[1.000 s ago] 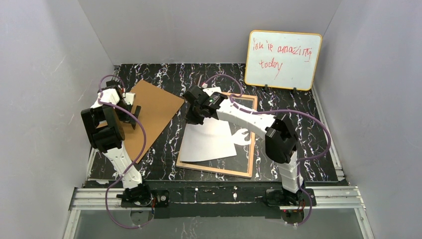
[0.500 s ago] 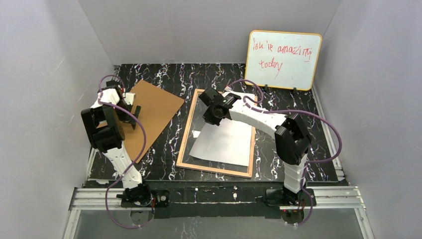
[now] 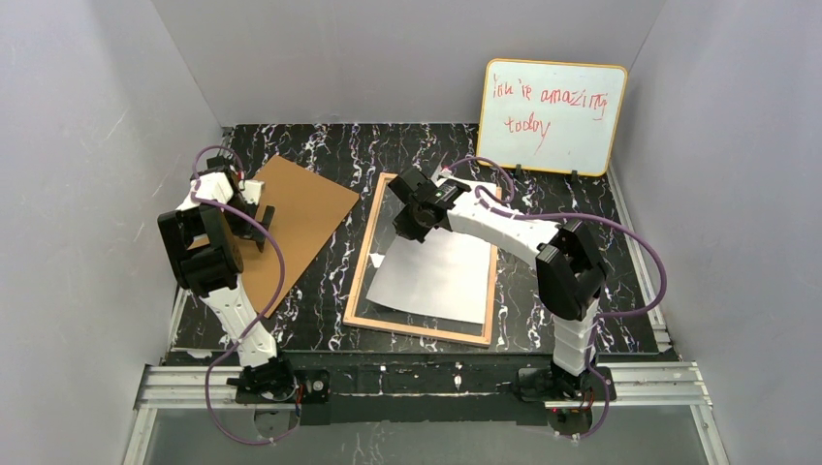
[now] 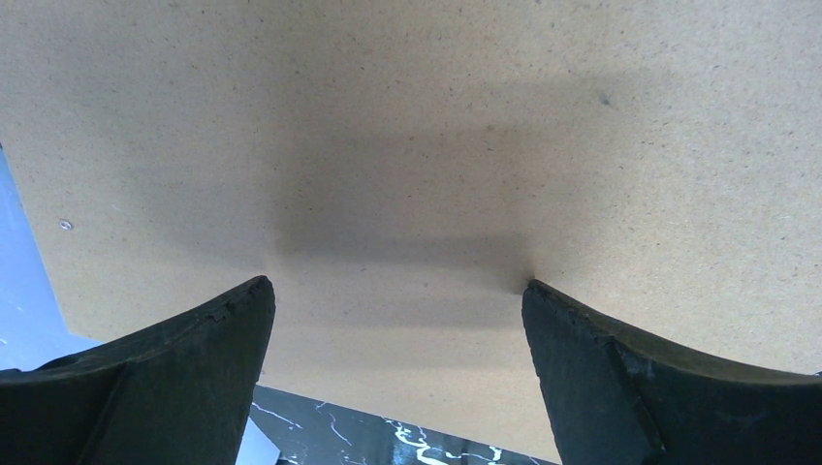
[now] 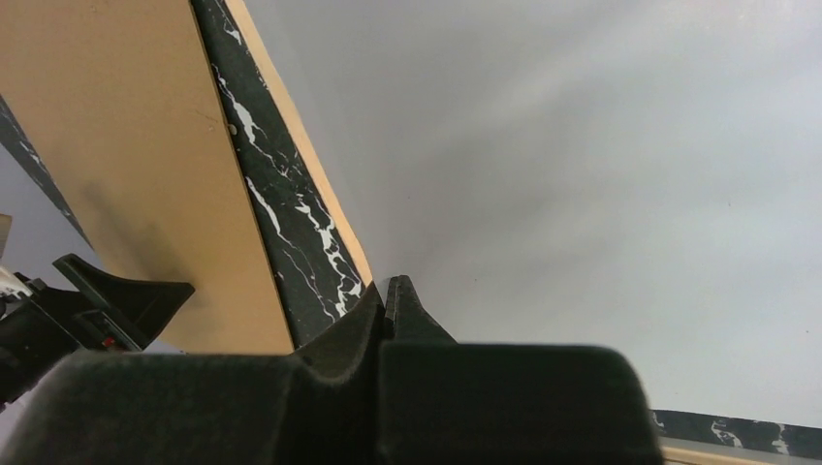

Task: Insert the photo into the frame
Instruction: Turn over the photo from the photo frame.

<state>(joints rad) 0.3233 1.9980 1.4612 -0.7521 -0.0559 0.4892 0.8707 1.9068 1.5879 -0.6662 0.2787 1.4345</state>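
- Top external view: the photo [image 3: 431, 276] lies white side up inside the frame [image 3: 417, 329], slightly askew
- The right gripper [image 5: 388, 295], closed, holds the photo by its edge
- The left gripper [image 4: 395, 288] hangs wide open over the brown board [image 4: 407, 116], so nothing steadies the frame

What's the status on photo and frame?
Left gripper open over the backing board. Right gripper shut, tips at edge of photo. Photo white side up inside the frame. Nothing else on it.

Black marbled table [image 3: 320, 295], brown board [image 3: 310, 208] lying at left, frame [image 3: 417, 329] flat mid-table (tan side up), whiteboard [image 3: 551, 116] standing far right
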